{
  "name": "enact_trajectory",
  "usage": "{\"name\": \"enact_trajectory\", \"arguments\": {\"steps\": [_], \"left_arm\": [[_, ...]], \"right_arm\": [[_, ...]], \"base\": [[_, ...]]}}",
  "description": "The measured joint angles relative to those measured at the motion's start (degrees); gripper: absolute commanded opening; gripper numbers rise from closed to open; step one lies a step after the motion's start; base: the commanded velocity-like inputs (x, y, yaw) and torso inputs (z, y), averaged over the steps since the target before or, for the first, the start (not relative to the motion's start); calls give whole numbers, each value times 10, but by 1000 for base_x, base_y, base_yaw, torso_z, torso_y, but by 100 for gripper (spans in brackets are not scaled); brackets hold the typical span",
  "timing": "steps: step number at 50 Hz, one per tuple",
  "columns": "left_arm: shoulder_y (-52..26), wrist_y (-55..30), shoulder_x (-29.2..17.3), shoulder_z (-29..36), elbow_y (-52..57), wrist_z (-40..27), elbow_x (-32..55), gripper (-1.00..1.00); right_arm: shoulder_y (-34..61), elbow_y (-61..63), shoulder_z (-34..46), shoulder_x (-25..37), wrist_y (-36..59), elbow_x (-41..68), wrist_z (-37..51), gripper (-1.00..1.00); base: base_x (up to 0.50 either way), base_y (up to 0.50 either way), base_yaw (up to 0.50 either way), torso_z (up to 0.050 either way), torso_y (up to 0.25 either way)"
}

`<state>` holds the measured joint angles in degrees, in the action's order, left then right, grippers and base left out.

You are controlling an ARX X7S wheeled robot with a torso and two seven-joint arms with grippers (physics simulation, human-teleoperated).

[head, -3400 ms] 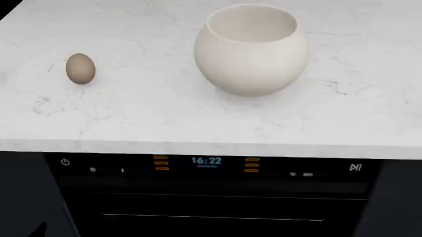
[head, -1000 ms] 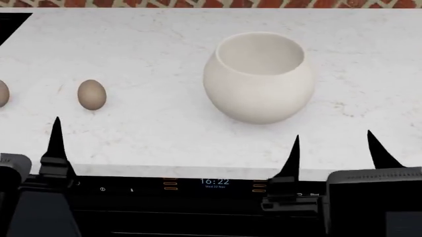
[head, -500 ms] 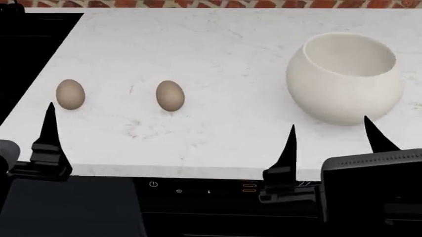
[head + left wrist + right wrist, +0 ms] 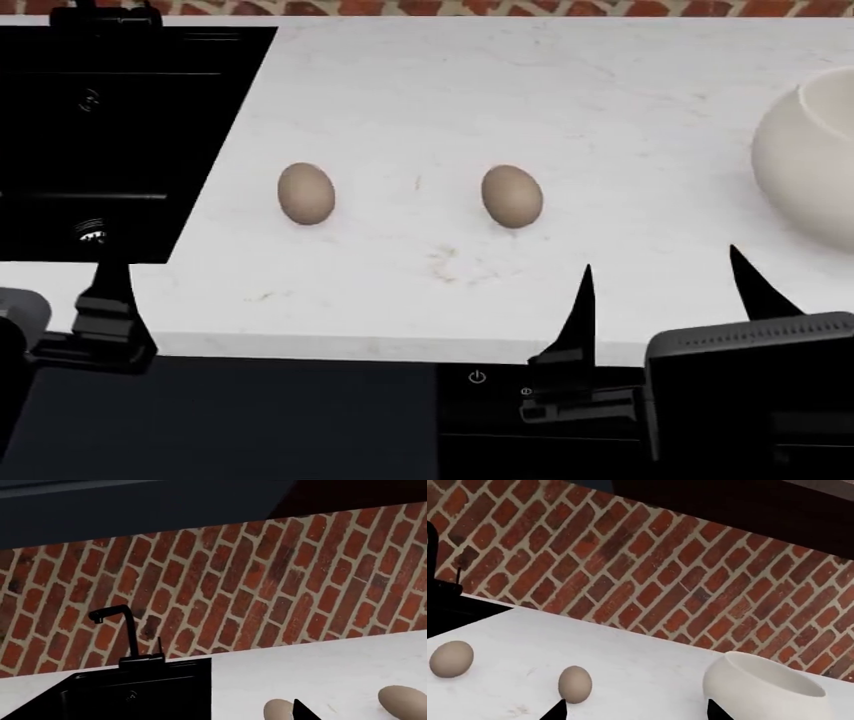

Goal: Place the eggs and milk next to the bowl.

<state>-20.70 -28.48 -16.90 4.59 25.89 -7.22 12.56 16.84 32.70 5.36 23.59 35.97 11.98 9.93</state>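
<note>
On the white counter [image 4: 400, 100] two eggs [image 4: 306, 193] lie apart; the right end effector [image 4: 661, 300] gapes empty, the left's [image 4: 104, 300] state unclear.

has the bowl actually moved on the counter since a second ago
No. The bowl slid right in the head view, but the eggs shifted equally; the camera panned left toward the sink.

Two eggs [image 4: 306, 193] [image 4: 511, 196] lie between sink [image 4: 107, 130] and bowl [image 4: 811, 160].

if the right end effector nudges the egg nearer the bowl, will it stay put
Probably not. That egg is a smooth oval lying free on the flat marble counter, so it would likely roll or wobble off course. It looks small and probably light, so squeeze gently.
</note>
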Motion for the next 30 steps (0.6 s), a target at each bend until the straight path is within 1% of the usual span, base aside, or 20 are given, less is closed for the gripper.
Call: {"name": "enact_trajectory", "arguments": {"steps": [13,26,30], "left_arm": [[2,2,-1,10,0,-1,0,100],[3,4,-4,20,1,-2,0,100],[3,4,-4,23,1,-2,1,100]], "right_arm": [[-9,-1,-4,1,-6,5,0,100],[-18,6,-15,1,-8,14,3,100],[-20,10,-19,2,-6,17,5,100]], "base": [[0,473,0,0,0],[0,0,0,0,0],[244,0,0,0,0]]}}
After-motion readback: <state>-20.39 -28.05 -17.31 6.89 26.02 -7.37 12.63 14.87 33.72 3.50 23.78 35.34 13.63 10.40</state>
